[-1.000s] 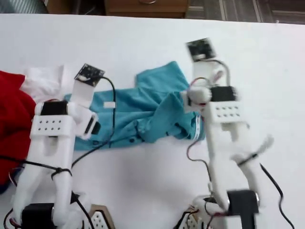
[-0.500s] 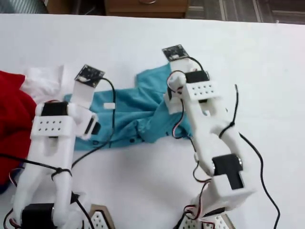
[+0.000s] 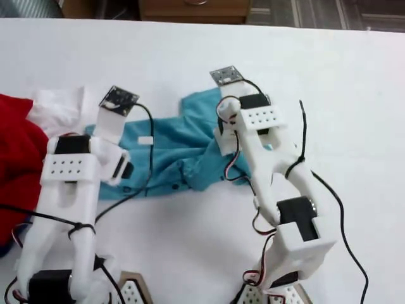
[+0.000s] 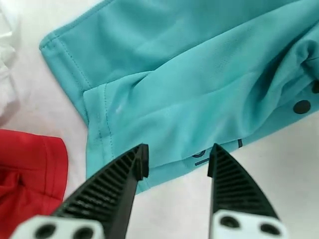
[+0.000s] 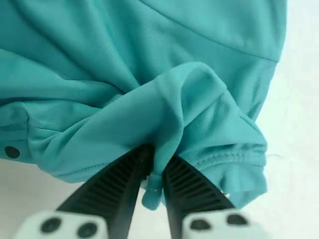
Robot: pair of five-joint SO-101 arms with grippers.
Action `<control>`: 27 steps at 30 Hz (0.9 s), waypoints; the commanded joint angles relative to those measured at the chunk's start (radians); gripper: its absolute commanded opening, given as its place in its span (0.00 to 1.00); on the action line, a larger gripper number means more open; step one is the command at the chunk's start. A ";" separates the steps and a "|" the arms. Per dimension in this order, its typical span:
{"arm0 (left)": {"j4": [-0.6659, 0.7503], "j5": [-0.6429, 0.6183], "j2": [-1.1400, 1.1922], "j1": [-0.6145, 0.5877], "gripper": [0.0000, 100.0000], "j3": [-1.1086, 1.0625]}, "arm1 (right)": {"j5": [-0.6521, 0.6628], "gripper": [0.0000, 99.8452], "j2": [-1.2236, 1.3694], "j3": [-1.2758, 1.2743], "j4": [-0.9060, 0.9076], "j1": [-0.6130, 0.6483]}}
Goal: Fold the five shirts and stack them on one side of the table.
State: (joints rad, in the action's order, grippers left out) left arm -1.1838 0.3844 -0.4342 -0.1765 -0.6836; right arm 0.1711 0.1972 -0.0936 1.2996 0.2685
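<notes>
A teal shirt (image 3: 183,149) lies crumpled across the middle of the white table. In the right wrist view my right gripper (image 5: 157,159) is shut on a bunched fold of the teal shirt (image 5: 124,59), near a hemmed edge. The right arm (image 3: 259,120) hangs over the shirt's right part and hides it. My left gripper (image 4: 178,160) is open just above a hemmed edge of the teal shirt (image 4: 199,74), with nothing between its fingers. The left arm (image 3: 69,164) stands over the shirt's left end.
A red shirt (image 3: 16,158) is heaped at the table's left edge, and its sleeve (image 4: 25,169) lies close to my left gripper. A white shirt (image 3: 57,107) lies behind the red one. Bare table (image 3: 354,95) stretches to the right and back.
The right arm has swung left over the teal shirt and pinched a fold there; the shirt lies about as it did. The left arm has kept still.
</notes>
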 commanded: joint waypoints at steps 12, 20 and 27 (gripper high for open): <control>-0.307 0.006 -0.023 0.040 0.21 0.332 | 0.135 0.02 -0.527 0.035 0.150 -0.398; -0.278 0.086 -0.020 0.292 0.21 0.214 | 0.140 0.02 -0.504 -0.040 0.084 -0.417; 0.074 0.288 -0.020 0.143 0.21 -0.117 | 0.140 0.02 -0.504 -0.066 0.054 -0.420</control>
State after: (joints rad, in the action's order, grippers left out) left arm -1.2513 0.6099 -0.4342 0.0552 -0.7281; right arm 0.3046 -0.2754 -0.1657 1.3732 -0.1396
